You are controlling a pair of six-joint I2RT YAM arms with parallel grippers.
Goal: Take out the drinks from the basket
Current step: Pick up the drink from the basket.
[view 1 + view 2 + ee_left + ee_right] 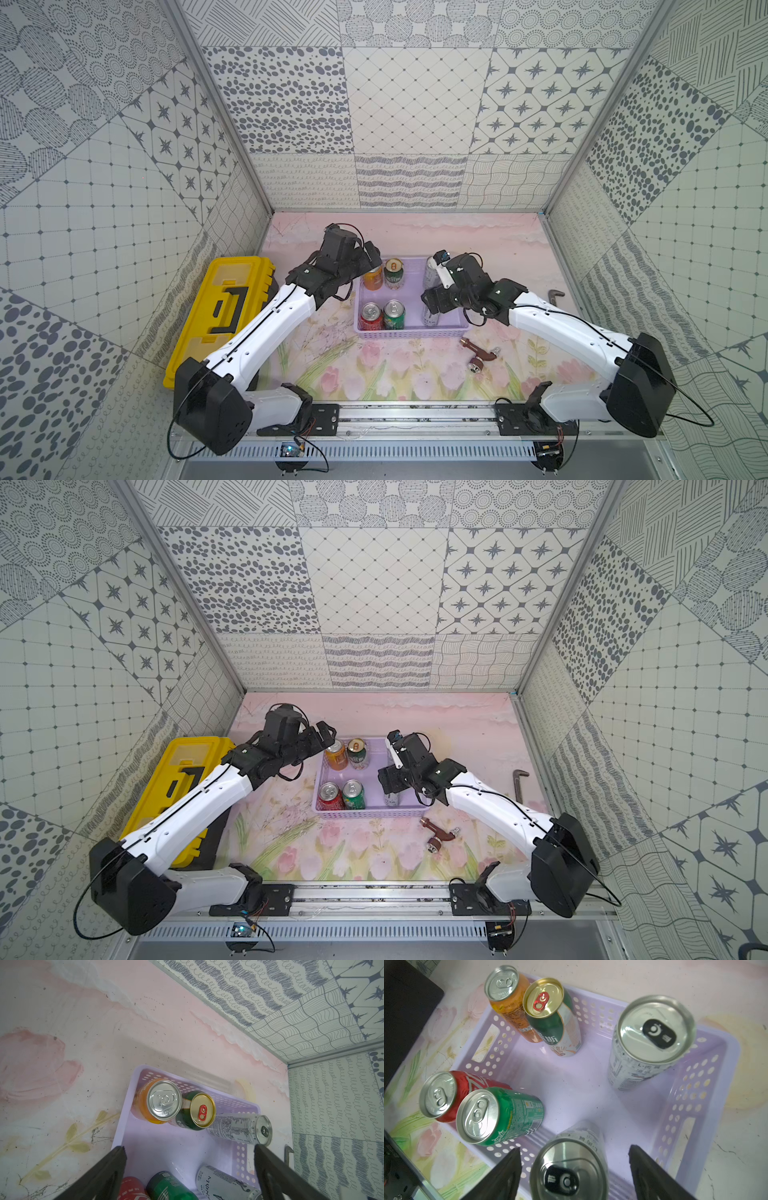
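The lilac basket (411, 332) holds several upright drinks. An orange can (372, 277) and a dark green gold-topped can (393, 272) stand at the far left, a red can (370, 316) and a bright green can (394, 314) at the near left. Two slim silver cans stand on the right side, one far (650, 1043) and one near (571, 1167). My left gripper (190, 1159) hangs open above the basket's far left corner, over the orange can. My right gripper (575, 1159) is open, its fingers either side of the near silver can's top with a gap on both sides.
A yellow toolbox (226, 307) lies left of the basket under my left arm. A brown tap fitting (482, 353) lies on the mat in front of the basket's right end. A dark bent metal bar (555, 297) rests by the right wall.
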